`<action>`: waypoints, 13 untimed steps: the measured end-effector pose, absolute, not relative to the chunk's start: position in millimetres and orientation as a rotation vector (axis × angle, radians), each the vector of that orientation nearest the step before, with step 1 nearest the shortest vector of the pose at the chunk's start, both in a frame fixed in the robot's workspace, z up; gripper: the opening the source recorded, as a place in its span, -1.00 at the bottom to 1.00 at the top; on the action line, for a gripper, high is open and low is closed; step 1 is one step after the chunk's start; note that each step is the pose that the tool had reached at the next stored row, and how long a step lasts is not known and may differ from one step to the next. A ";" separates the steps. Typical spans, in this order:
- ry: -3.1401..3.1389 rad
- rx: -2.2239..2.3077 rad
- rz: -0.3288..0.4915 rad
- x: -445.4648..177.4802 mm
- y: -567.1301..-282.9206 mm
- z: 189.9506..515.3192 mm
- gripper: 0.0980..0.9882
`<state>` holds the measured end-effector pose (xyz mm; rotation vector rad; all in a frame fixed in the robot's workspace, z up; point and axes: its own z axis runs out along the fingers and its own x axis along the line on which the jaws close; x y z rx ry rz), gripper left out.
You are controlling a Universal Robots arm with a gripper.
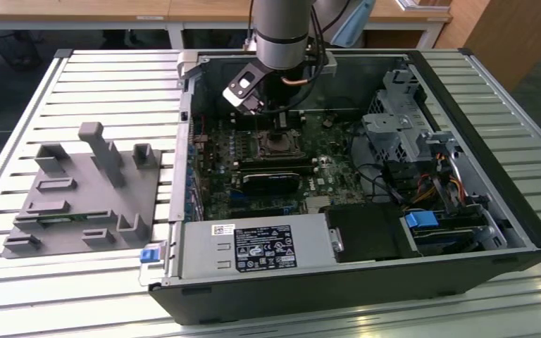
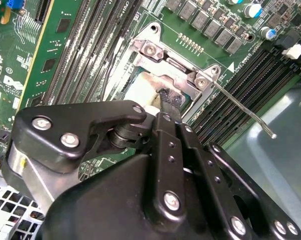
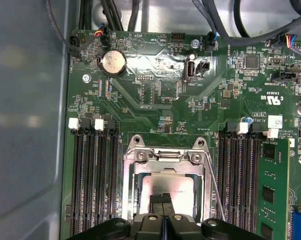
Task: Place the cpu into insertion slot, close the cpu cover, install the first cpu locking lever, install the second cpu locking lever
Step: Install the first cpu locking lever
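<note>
Handling the cpu [image 3: 174, 186]: a light, stiff, flat chip with a smooth metal top that would likely slip in a pinch; its underside and the contacts beneath look fragile, so I judge any hold belongs on the outer edges and any press should be flat and gentle
Where it sits: down in the insertion slot [image 1: 278, 144], its tan top showing through the window in both wrist views [image 2: 136, 91]
Cpu cover [image 3: 165, 169]: thin sheet metal, probably springy; as far as I can tell it lies lowered around the chip, hinged at the edge with two screws; best worked at its free edge
Locking lever [image 2: 245, 112]: a thin stiff wire rod standing away from one side of the socket, not tucked under a catch; likely to push back when bent down
Jaws: together, with nothing seen between them; the fingertips [image 3: 158, 198] are side by side and down on the chip's top near its edge
Surface: a crowded green circuit board [image 3: 155, 105], hard and easily scratched, with long black memory slots [image 3: 93, 185] close on both sides of the socket
Room: tight; the arm [image 1: 283, 35] reaches down into an open computer case [image 1: 496, 176] lying on a slatted white tabletop [image 1: 92, 91], with a grey fixture [image 1: 82, 190] well apart on the exterior view's left
</note>
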<state>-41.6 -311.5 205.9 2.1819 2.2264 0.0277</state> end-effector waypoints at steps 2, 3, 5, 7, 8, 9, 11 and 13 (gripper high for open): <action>2.226 2.182 0.028 -41.6 -311.5 206.1 -0.95; 2.226 2.182 0.028 -41.6 -311.5 206.3 -0.95; 2.226 2.182 0.028 -41.6 -311.6 207.0 -0.95; 2.226 2.182 0.028 -41.6 -311.5 207.7 -0.95; 2.226 2.182 0.028 -41.6 -311.5 207.8 -0.95; 2.226 2.182 0.028 -41.5 -311.5 208.1 -0.95; 2.226 2.182 0.028 -41.5 -311.6 208.9 -0.95; 2.226 2.182 0.028 -41.5 -311.5 210.5 -0.95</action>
